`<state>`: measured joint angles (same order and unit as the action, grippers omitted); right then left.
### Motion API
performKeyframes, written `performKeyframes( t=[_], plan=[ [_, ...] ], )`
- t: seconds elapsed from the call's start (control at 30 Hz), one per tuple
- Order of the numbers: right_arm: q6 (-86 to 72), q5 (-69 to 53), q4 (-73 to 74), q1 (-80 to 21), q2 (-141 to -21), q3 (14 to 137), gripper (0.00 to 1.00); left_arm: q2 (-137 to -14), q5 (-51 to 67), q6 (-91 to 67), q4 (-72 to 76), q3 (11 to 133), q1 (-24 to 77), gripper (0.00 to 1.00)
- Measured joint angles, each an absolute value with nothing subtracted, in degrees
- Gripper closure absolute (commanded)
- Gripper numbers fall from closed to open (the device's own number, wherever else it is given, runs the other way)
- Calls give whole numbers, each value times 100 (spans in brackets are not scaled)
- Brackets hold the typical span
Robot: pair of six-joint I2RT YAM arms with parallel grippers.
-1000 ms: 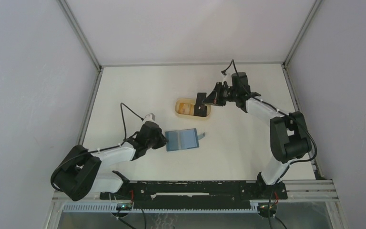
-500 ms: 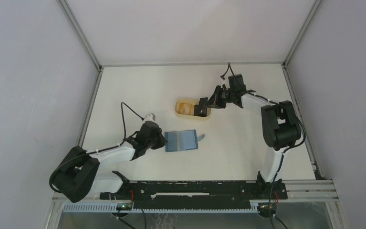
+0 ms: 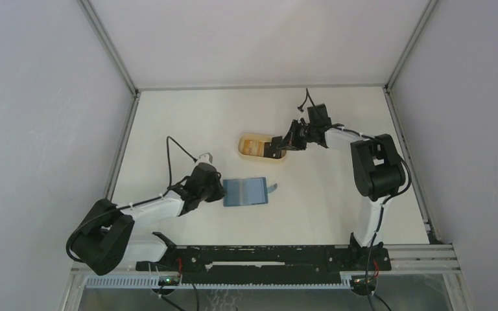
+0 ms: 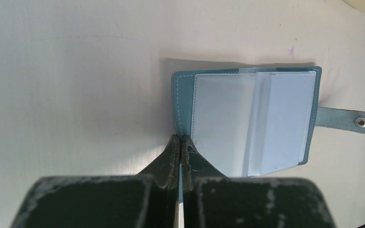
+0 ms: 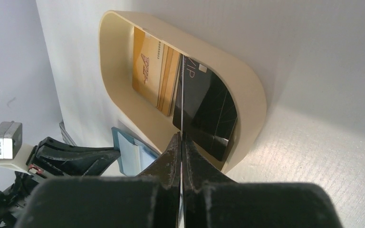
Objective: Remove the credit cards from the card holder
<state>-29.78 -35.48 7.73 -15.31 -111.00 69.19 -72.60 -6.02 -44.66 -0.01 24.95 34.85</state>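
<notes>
The teal card holder point(image 3: 248, 192) lies open on the table, its clear slots up and its snap tab point(image 4: 347, 119) to the right. My left gripper point(image 3: 224, 193) is shut on the holder's left cover edge point(image 4: 183, 109); the fingertips point(image 4: 173, 145) meet there. My right gripper point(image 3: 276, 148) is shut on a black card point(image 5: 209, 114), held on edge with its lower end inside the beige oval tray point(image 5: 249, 90). A tan/gold card point(image 5: 151, 71) lies in that tray. No card shows in the holder's visible slots point(image 4: 247, 118).
The beige tray point(image 3: 248, 138) stands on the table behind the holder, right of centre. The enclosure walls and metal frame rails bound the table at left, right and back. In the right wrist view the holder point(image 5: 126, 154) and left arm point(image 5: 71, 156) show at the lower left.
My right gripper has dropped lower and closer to the tray with the black card, and the right arm has folded in. The left gripper and holder have not moved.
</notes>
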Motion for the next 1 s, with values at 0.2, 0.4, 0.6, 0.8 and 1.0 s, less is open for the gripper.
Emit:
performKeyframes(
  t=[0.2,0.4,0.6,0.8,1.0],
  plan=[
    [-2897,-3439,823,-1629,-11113,6919,73,-7251,-655,-4276,-276,2650,3485,100],
    [-2749,-3323,991,-1658,-11109,6919,47,-7063,-674,-4248,-449,2670,3485,100],
    [-2630,-3151,1232,-1658,-10530,6919,23,-6849,-670,-4198,-875,3063,3485,100],
    [-2355,-2792,1415,-1988,-9076,6930,15,-6849,-462,-3972,-1028,4034,3485,100],
    [-2294,-2744,1024,-2740,-8060,6532,0,-6851,-82,-3531,-1660,5070,3485,100]
  ],
)
